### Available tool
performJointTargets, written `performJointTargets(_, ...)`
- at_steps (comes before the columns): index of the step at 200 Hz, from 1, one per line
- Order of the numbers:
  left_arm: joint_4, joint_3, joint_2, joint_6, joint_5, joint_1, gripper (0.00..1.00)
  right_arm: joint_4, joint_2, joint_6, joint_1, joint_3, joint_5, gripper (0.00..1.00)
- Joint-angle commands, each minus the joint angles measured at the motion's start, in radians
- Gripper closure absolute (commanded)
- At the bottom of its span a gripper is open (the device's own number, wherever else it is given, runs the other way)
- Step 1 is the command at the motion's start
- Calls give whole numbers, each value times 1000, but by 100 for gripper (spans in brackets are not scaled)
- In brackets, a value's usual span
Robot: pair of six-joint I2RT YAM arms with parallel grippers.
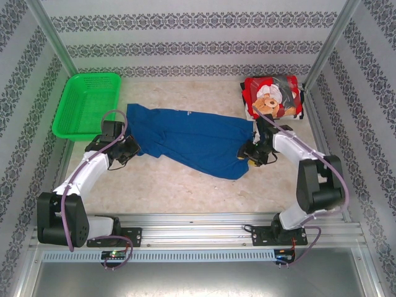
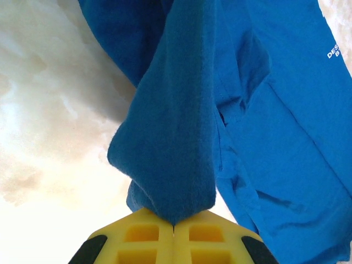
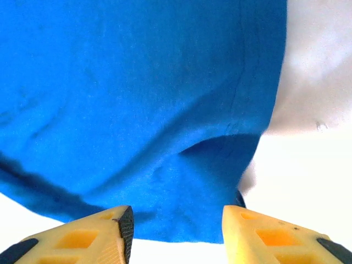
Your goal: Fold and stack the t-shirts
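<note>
The royal blue t-shirt point(image 1: 192, 142) lies spread and rumpled across the middle of the table. My left gripper point(image 1: 133, 148) is at its left edge; in the left wrist view the yellow jaws point(image 2: 174, 223) are shut on a bunched fold of the blue cloth point(image 2: 275, 137), which carries small white lettering at the far right. My right gripper point(image 1: 243, 153) is at the shirt's right end. In the right wrist view it point(image 3: 177, 225) stands open, with the blue hem point(image 3: 137, 99) lying loose between the fingers. The red t-shirt point(image 1: 272, 96) with a teddy-bear print sits folded at the back right.
A green plastic basket point(image 1: 86, 105) stands at the back left. Patterned walls and metal posts enclose the table on three sides. Bare tabletop point(image 1: 185, 192) lies between the blue shirt and the arm bases.
</note>
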Motion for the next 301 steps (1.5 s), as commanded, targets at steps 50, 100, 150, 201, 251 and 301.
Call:
performJointTargets(50, -14, 24, 7, 26, 13, 11, 100, -36, 22, -25, 8, -83, 11, 54)
performJointTargets(100, -4, 17, -8, 26, 12, 12, 100, -89, -116, 5, 14, -162, 18, 54)
performJointTargets(150, -1, 31, 10, 33, 12, 13, 100, -14, -78, 25, 24, -201, 12, 59)
performJointTargets(201, 2, 31, 24, 37, 9, 16, 100, 44, 60, 28, 34, -135, 58, 70)
performJointTargets(251, -8, 29, 20, 50, 13, 25, 100, -32, 10, 25, 36, -98, 50, 98)
performJointTargets(301, -14, 26, 18, 61, 14, 26, 100, -151, -46, 11, 34, -105, -17, 99)
